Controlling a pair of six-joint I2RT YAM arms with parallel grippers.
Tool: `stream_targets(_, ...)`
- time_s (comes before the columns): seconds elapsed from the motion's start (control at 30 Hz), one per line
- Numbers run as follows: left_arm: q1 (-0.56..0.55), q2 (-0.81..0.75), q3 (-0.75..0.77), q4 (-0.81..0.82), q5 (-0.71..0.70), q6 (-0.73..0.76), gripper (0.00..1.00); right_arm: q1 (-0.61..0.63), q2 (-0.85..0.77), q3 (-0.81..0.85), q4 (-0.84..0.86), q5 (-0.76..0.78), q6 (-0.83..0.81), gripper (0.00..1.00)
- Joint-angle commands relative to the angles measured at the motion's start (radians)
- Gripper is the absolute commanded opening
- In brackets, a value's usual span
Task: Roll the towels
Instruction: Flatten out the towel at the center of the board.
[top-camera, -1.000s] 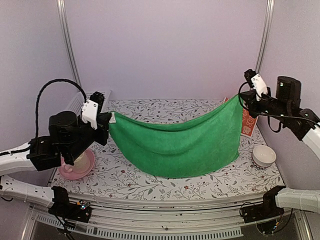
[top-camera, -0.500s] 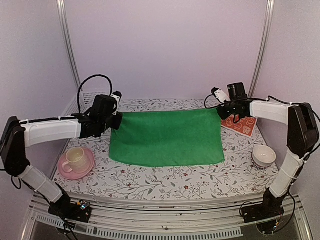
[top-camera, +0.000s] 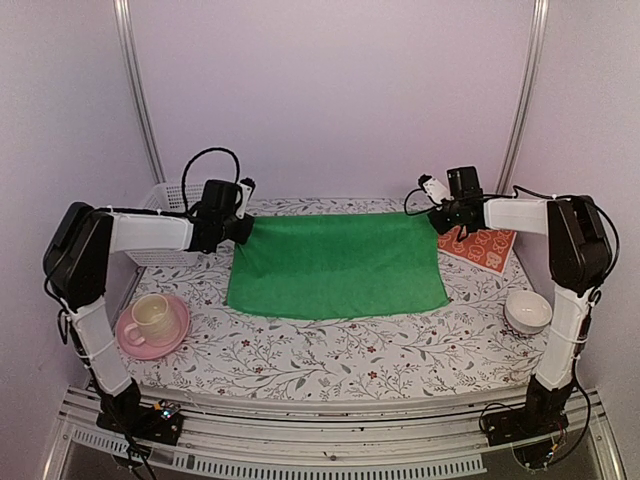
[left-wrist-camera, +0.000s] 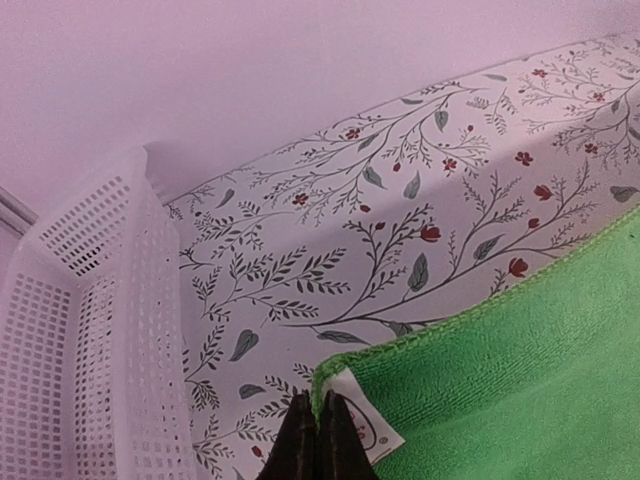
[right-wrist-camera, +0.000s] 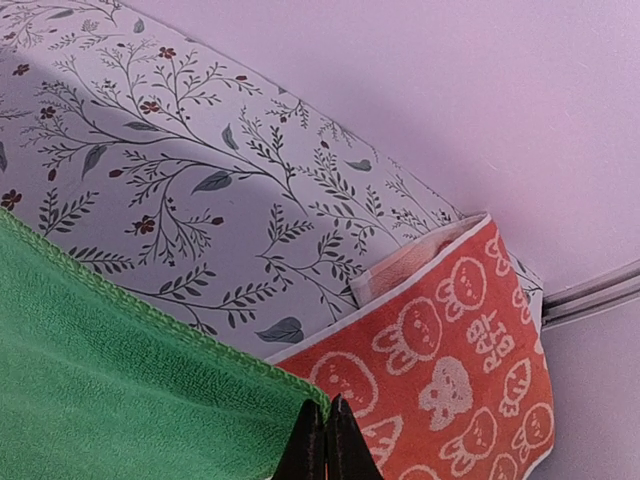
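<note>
Between left gripper (left-wrist-camera: 318, 440) and right gripper (right-wrist-camera: 325, 435) the green towel (top-camera: 335, 262) is held up by its far edge over the table (top-camera: 330, 365), one far corner clamped in each. Both corners should be released together, without dragging, before rolling is started. The orange towel (right-wrist-camera: 440, 370) is seen just beside the right gripper.

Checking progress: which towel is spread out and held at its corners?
The green towel, pinched by the left gripper and right gripper; the orange-red towel lies unheld beside it.
</note>
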Motion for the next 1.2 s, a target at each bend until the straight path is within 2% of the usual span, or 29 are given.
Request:
stream_targets(0.0, 0.012, 0.037, 0.052, 0.073, -0.019, 0.080, 0.00, -0.019, -0.010, 0.026, 0.073, 0.074, 0.004, 0.02)
stream_targets(0.1, -0.007, -0.027, 0.034, 0.063, -0.048, 0.082, 0.00, -0.019, -0.098, -0.024, 0.069, 0.032, 0.011, 0.02)
stream_targets(0.3, -0.070, -0.285, -0.189, 0.084, -0.060, -0.016, 0.00, -0.019, -0.370, -0.220, 0.041, -0.042, -0.003, 0.02)
stream_targets(0.4, -0.151, -0.411, -0.295, 0.083, -0.117, -0.047, 0.00, -0.019, -0.509, -0.328, 0.016, -0.069, -0.001, 0.02)
stream_targets(0.53, -0.319, -0.592, -0.400, 0.034, -0.232, -0.098, 0.00, -0.019, -0.736, -0.442, -0.076, -0.142, 0.007, 0.02)
stream_targets(0.73, -0.639, -0.881, -0.493, -0.090, -0.517, -0.191, 0.00, -0.018, -1.120, -0.517, -0.236, -0.213, 0.026, 0.02)
stream_targets(0.83, -0.789, -0.952, -0.505, -0.102, -0.658, -0.208, 0.00, -0.018, -1.230, -0.518, -0.292, -0.216, 0.043, 0.02)
stream_targets(0.9, -0.843, -0.954, -0.497, -0.096, -0.712, -0.200, 0.00, -0.018, -1.257, -0.520, -0.298, -0.191, 0.049, 0.02)
stream_targets(0.97, -0.833, -0.920, -0.484, -0.075, -0.724, -0.181, 0.00, -0.018, -1.231, -0.525, -0.283, -0.152, 0.050, 0.02)
stream_targets(1.0, -0.790, -0.892, -0.475, -0.059, -0.709, -0.165, 0.00, -0.018, -1.206, -0.532, -0.268, -0.133, 0.048, 0.02)
stream_targets(1.17, -0.510, -0.683, -0.395, -0.047, -0.431, -0.157, 0.00, -0.020, -0.974, -0.564, -0.108, -0.072, 0.009, 0.02)
